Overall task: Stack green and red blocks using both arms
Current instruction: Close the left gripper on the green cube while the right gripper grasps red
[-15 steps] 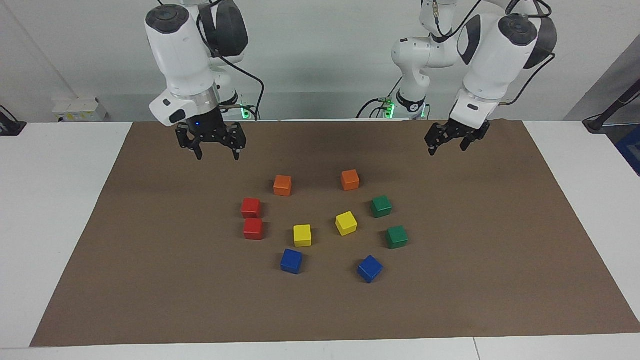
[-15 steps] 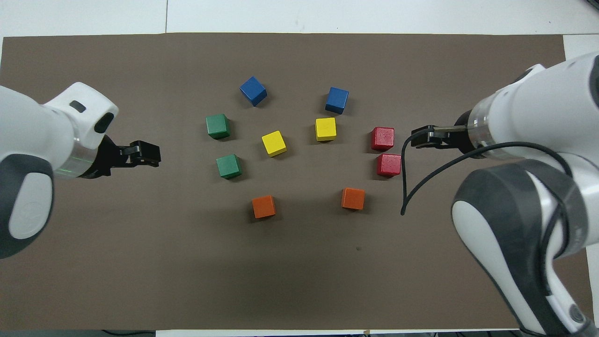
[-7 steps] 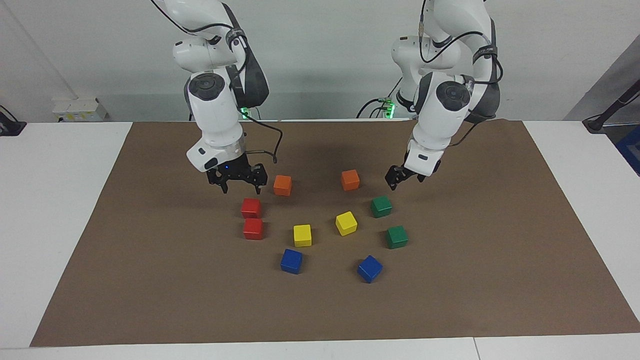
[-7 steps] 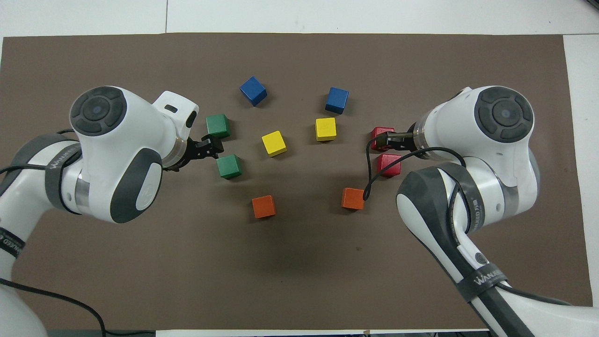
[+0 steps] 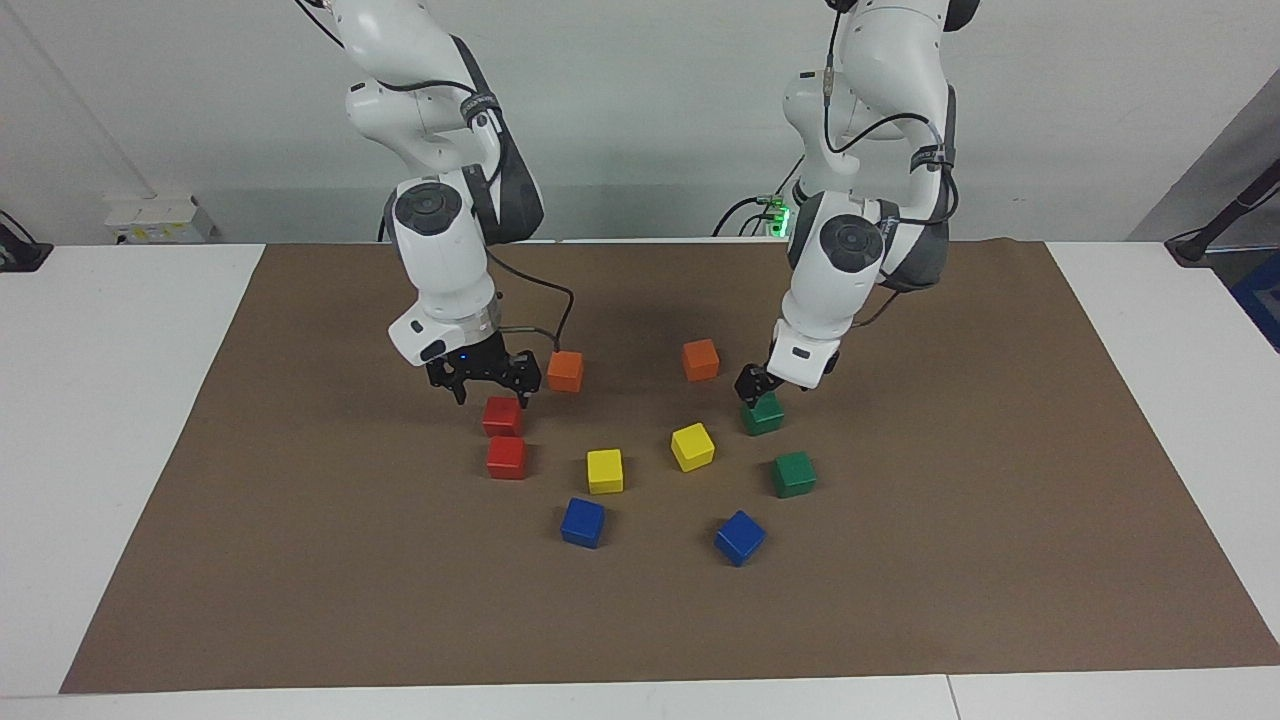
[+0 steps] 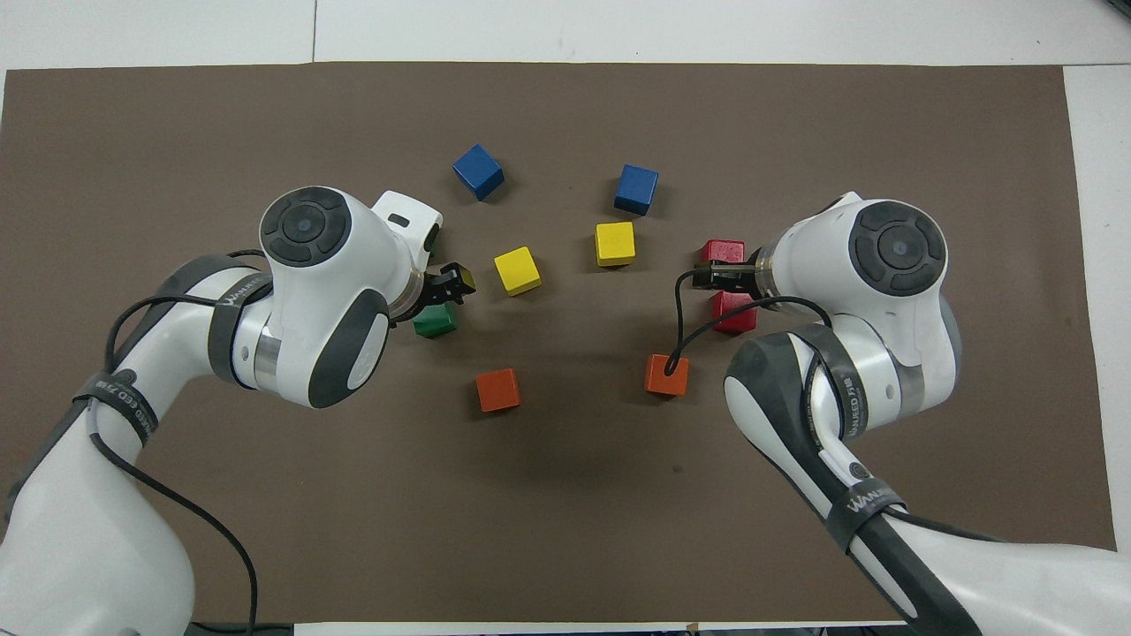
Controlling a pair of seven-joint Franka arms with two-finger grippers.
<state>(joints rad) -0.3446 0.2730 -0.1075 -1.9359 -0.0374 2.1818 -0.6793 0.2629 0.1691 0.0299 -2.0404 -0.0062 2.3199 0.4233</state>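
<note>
2 orange cubes (image 5: 565, 371), 2 yellow (image 5: 604, 470), 2 blue (image 5: 583, 522).

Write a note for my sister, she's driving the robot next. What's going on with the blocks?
Left gripper: open, low over the green block nearer the robots.
Right gripper: open, just above the red block nearer the robots.
The other green block and other red block sit flat on the brown mat.
Done: nothing gripped or stacked.
Left: grab, lift, stack green on green, red on red.
</note>
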